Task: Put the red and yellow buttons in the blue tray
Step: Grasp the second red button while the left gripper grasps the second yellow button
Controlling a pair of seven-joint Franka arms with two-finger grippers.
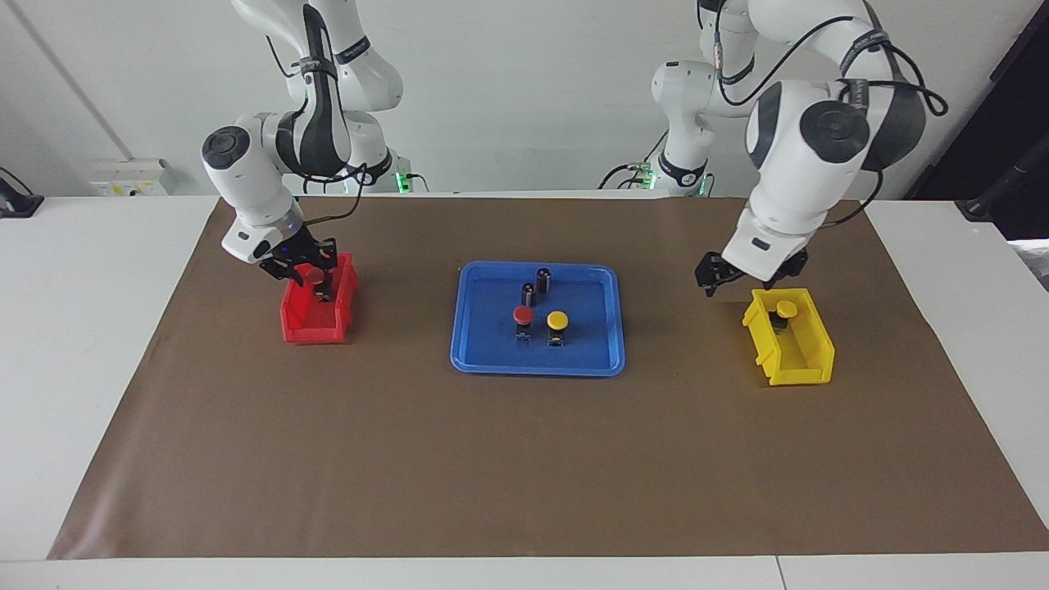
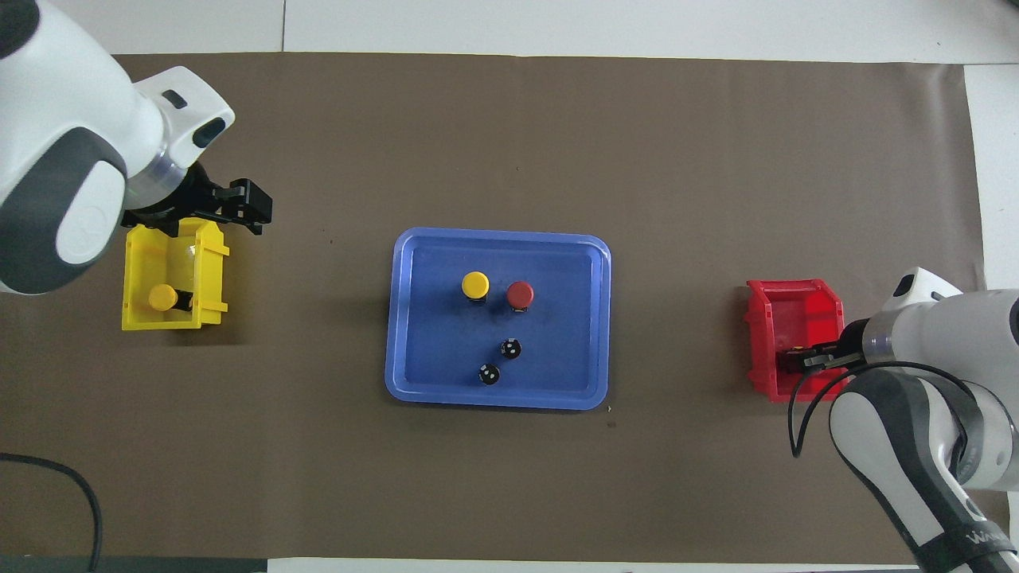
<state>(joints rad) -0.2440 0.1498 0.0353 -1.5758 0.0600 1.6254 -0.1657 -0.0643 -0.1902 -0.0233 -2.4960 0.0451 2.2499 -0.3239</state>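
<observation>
Right gripper (image 1: 315, 274): positioned in the red bin (image 1: 318, 315), at the right arm's end of the table. Its fingers are closing around a red button (image 1: 315, 274), just visible between them.

Left gripper (image 1: 719, 274): positioned beside the yellow bin (image 1: 791, 340), above the bin's edge farther from the robots and toward the table's middle. Its fingers are open; nothing is seen in it.

Yellow bin: contains one yellow button (image 1: 786, 310).

Blue tray (image 1: 483, 352): located mid-table between the bins. It holds one red button (image 1: 523, 315) and one yellow button (image 1: 557, 320) side by side. Two dark cylinders (image 1: 536, 284) stand nearer the robots.
</observation>
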